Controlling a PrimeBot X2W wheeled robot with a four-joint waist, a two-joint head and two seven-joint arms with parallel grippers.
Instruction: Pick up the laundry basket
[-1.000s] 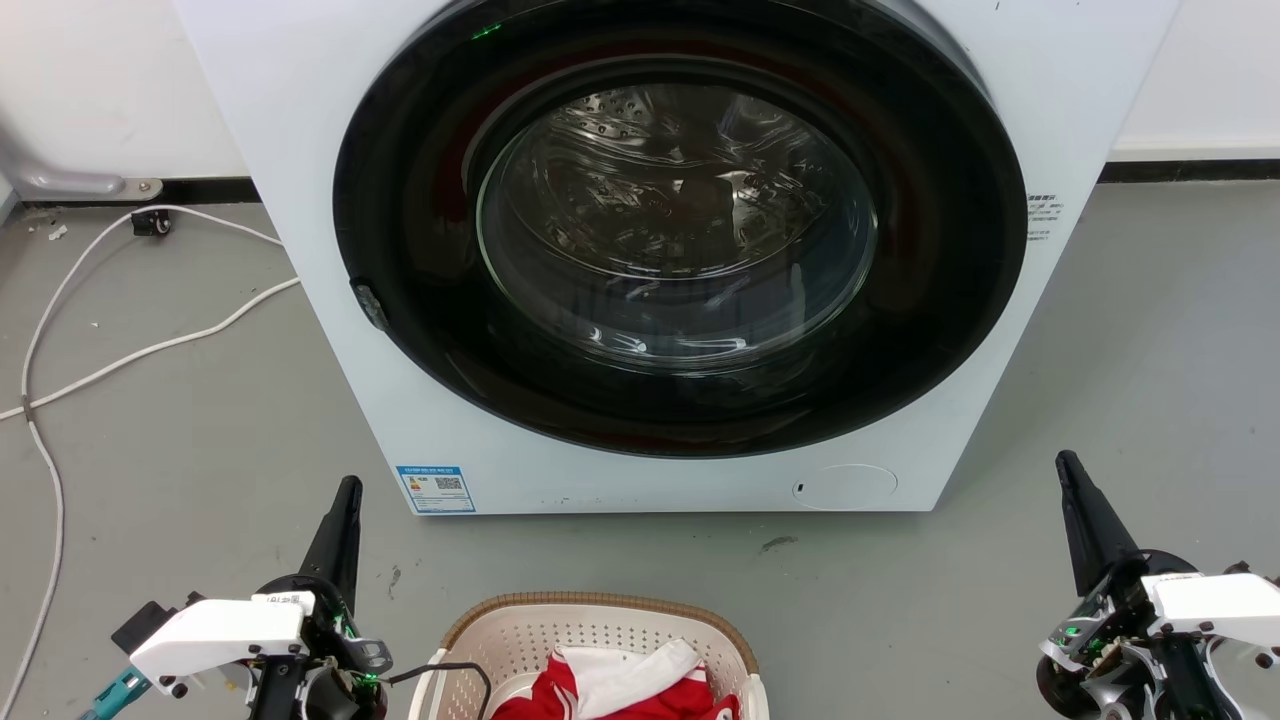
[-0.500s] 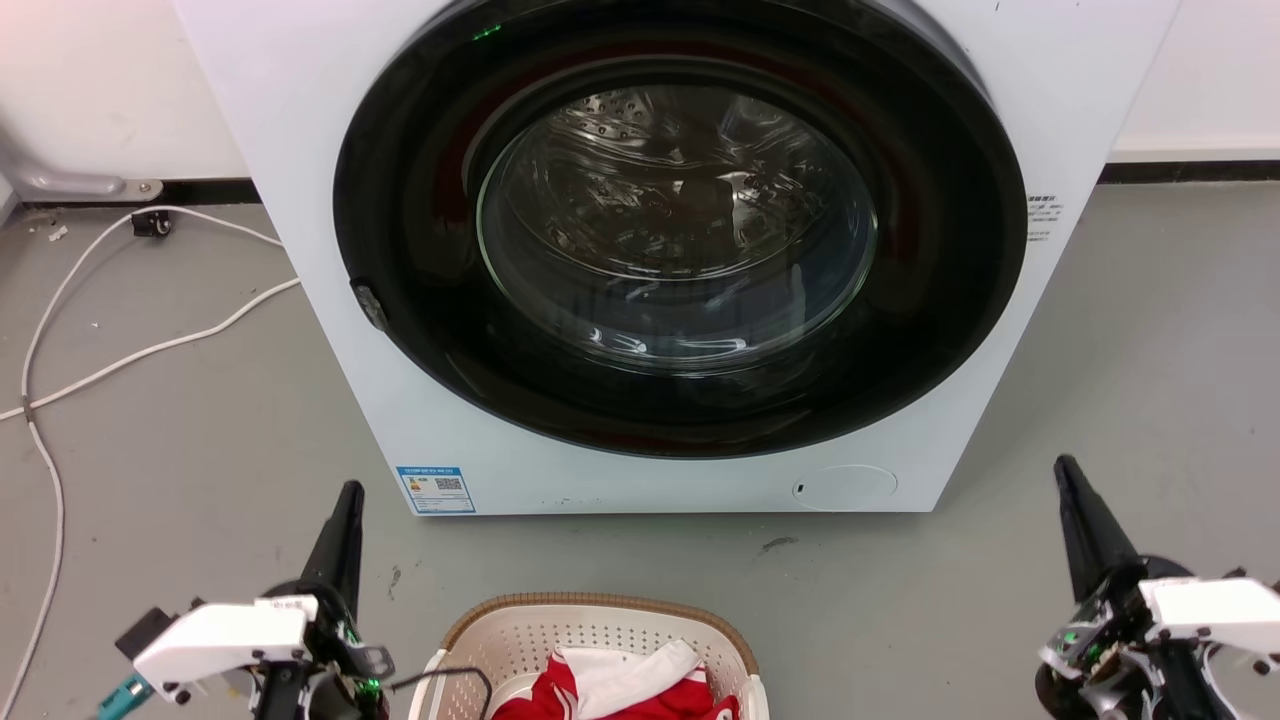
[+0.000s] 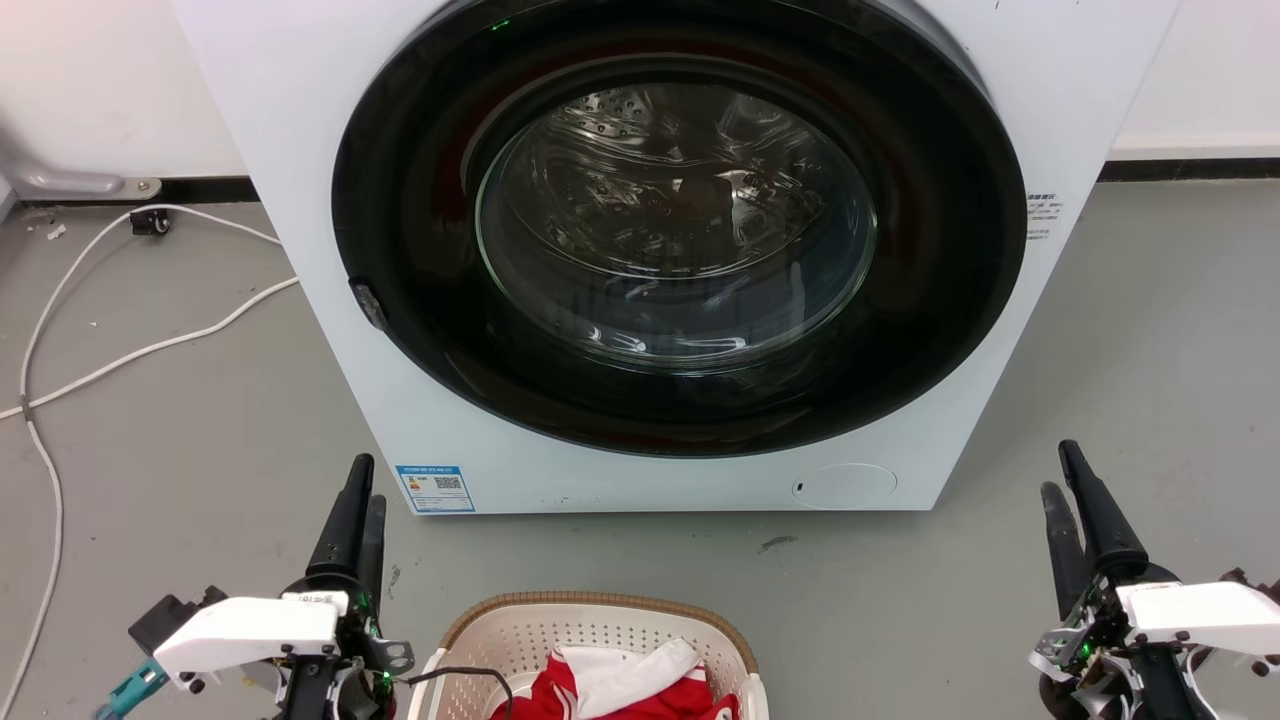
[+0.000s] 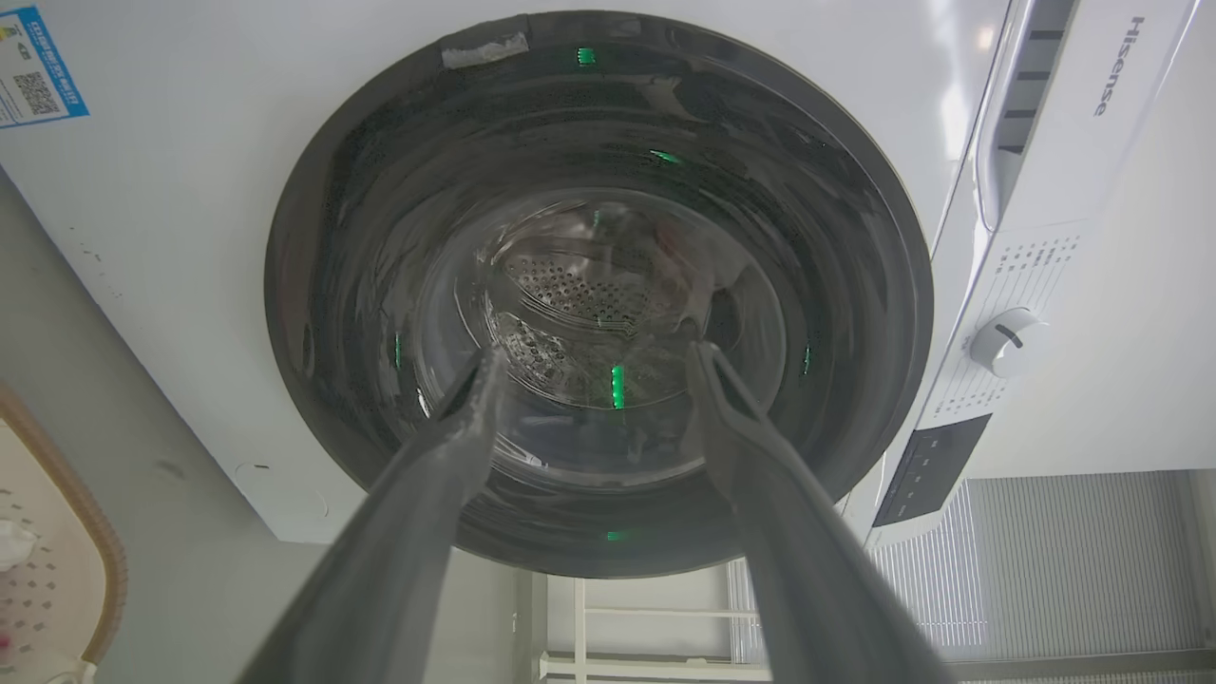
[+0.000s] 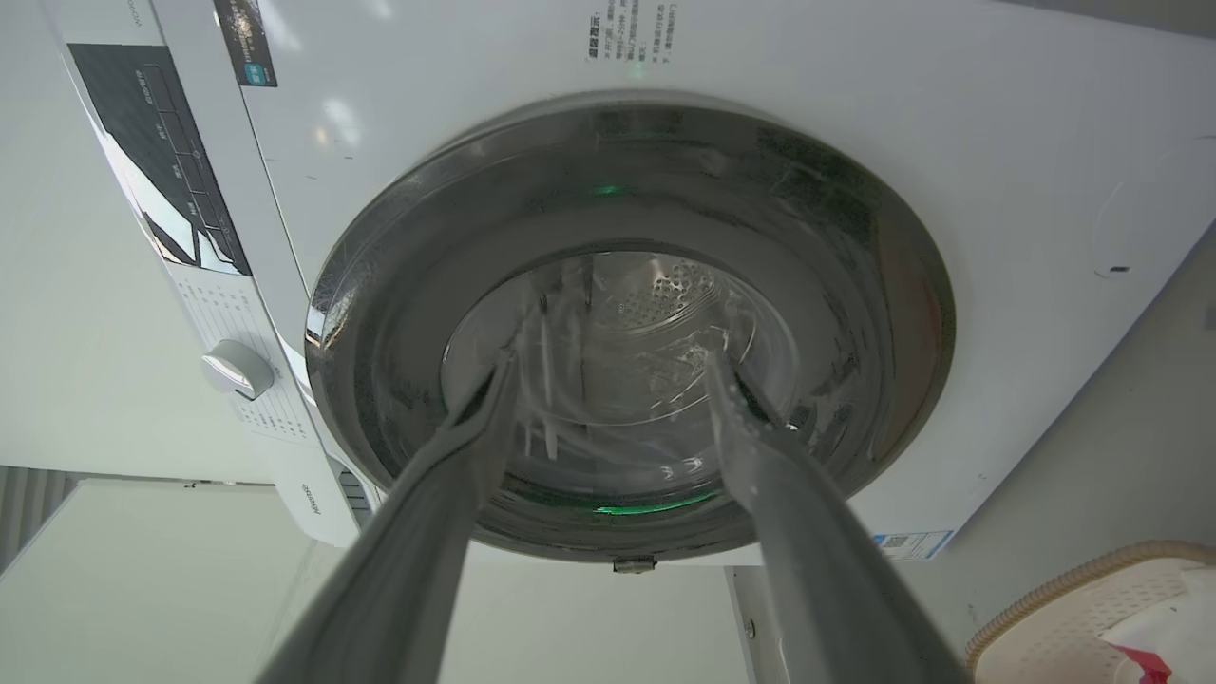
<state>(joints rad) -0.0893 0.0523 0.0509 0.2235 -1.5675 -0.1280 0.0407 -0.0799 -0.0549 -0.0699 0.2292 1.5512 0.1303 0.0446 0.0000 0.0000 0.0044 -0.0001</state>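
Here's the laundry basket (image 3: pixel 600 632), sitting on the grey floor (image 3: pixel 200 450) just in front of the washing machine (image 3: pixel 290 200), with a red and white garment (image 3: pixel 620 685) heaped inside. The left end effector (image 3: pixel 367 485) hangs to the basket's left, fingers spread with a clear gap and holding nothing. The right end effector (image 3: pixel 1058 470) is well off to the right, fingers parted too, empty. Both point at the machine's closed door (image 3: pixel 680 400), and neither touches the basket.

My left gripper (image 3: pixel 366 485): fingers parted.
My right gripper (image 3: pixel 1058 470): fingers parted.
Laundry basket (image 3: pixel 598 606): between my jaws, nearer the left, touching neither.
Red-and-white garment (image 3: pixel 620 682): inside the basket.
Washing machine (image 3: pixel 300 215): beyond my fingertips, door shut.
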